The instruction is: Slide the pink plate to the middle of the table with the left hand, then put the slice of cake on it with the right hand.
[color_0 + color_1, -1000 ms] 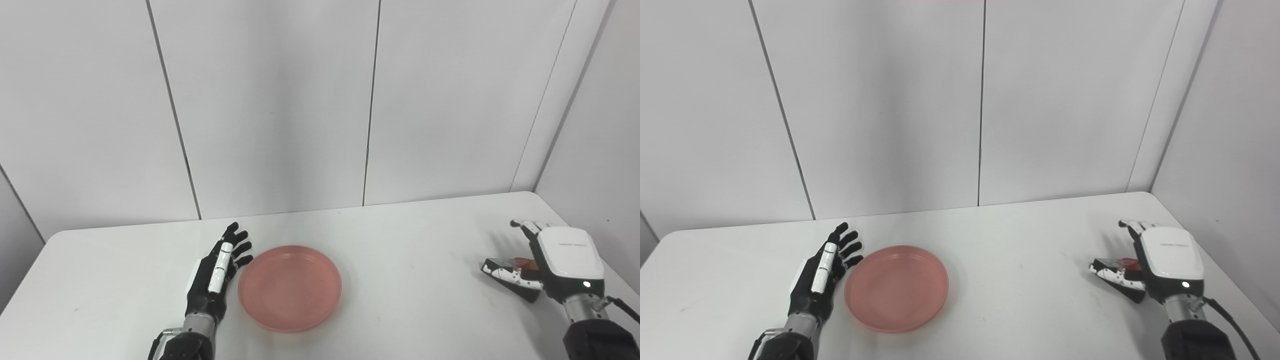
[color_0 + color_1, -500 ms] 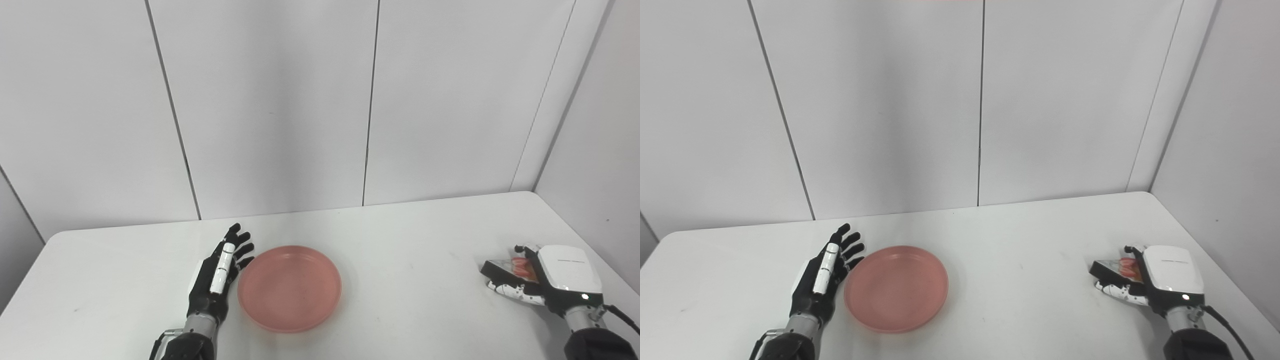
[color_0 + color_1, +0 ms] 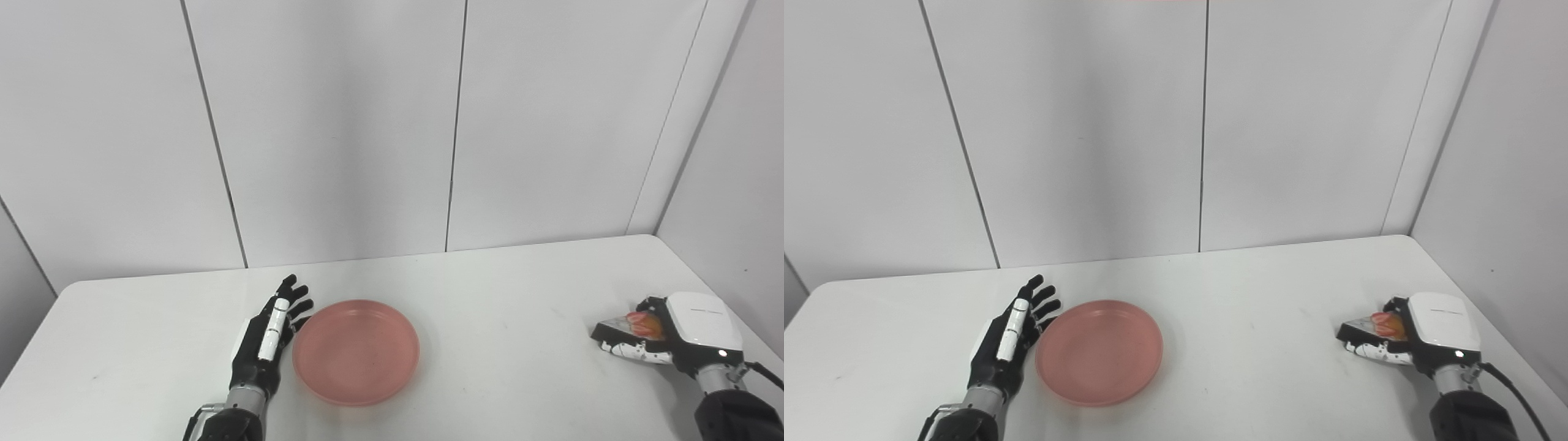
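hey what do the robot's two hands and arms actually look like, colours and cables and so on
The left hand is mostly black with a white strip along one finger, on a silver wrist and a black forearm. The right hand has a glossy white back shell with faint grey lettering and a small light, white-and-black fingers, a silver wrist, a black forearm and a black cable.

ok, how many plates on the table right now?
1. The pink plate sits left of the table's middle, empty, right beside the open left hand. None near the right hand, which is closed around the cake slice. No spot looks able to hide another.
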Motion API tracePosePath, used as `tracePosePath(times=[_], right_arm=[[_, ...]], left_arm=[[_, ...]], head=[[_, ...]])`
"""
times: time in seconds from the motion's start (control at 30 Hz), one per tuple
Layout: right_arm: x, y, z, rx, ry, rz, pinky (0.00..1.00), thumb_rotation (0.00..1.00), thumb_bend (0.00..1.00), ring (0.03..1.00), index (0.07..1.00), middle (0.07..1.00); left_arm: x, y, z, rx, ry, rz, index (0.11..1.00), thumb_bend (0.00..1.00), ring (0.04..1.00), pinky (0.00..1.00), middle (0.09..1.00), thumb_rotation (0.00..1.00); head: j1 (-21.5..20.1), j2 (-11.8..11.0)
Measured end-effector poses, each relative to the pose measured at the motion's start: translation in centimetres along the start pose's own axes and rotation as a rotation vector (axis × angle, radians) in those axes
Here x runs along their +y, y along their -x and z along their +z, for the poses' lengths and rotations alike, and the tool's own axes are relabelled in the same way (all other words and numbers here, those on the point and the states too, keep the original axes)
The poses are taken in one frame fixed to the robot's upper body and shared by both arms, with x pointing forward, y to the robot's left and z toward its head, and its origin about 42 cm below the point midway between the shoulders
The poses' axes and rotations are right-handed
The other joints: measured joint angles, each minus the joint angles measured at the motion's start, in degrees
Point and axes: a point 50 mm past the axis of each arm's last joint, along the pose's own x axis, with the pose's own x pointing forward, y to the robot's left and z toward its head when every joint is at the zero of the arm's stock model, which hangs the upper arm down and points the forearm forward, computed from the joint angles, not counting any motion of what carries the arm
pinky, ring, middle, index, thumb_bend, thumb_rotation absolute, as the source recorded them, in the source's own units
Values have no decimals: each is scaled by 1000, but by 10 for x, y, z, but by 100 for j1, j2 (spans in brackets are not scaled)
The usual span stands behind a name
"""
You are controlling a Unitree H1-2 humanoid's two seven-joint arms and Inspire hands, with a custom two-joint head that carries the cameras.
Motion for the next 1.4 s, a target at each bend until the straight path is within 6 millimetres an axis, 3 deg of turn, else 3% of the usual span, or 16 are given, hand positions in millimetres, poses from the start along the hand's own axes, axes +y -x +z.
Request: tracePosePath(times=[0.1, 0.47, 0.6, 0.8, 0.87, 0.97, 1.13, 1.4], right_arm=[[1, -1, -2, -4, -6, -2, 141, 580, 524, 196, 322, 262], [-1, -2, -4, -25, 12, 9, 174, 644, 530, 231, 332, 289], [-2, -1, -3, -35, 11, 4, 149, 618, 537, 205, 334, 271], [-7, 7, 6, -76, -24, 13, 123, 674, 532, 177, 301, 237], [-9, 10, 11, -93, -36, 15, 109, 592, 538, 163, 285, 224], [-14, 11, 22, -127, -59, -1, 82, 608, 535, 136, 248, 197], [-49, 9, 57, -245, -115, -64, 87, 650, 542, 129, 220, 184], [-92, 2, 106, -379, -178, -160, 103, 684, 530, 149, 255, 215]], left_arm=[[0, 0, 0, 2, -1, -2, 895, 670, 836, 752, 872, 873], [-1, 0, 0, 6, 0, -4, 895, 663, 836, 752, 868, 882], [-2, 0, 0, 6, -1, -5, 901, 657, 839, 758, 873, 883], [-2, 0, 0, 7, -10, -6, 899, 645, 835, 751, 872, 884], [-4, 0, 0, 7, -10, -3, 904, 642, 837, 756, 873, 886], [-5, 0, 0, 7, -10, -3, 902, 635, 835, 753, 874, 888], [-9, 1, 0, 7, -16, -4, 901, 643, 833, 752, 875, 885], [-19, 0, -1, 8, -8, 5, 891, 662, 832, 760, 876, 865]], head=[[18, 9], [26, 18], [35, 26], [88, 9], [123, 9], [184, 0], [298, -9], [686, -53]])
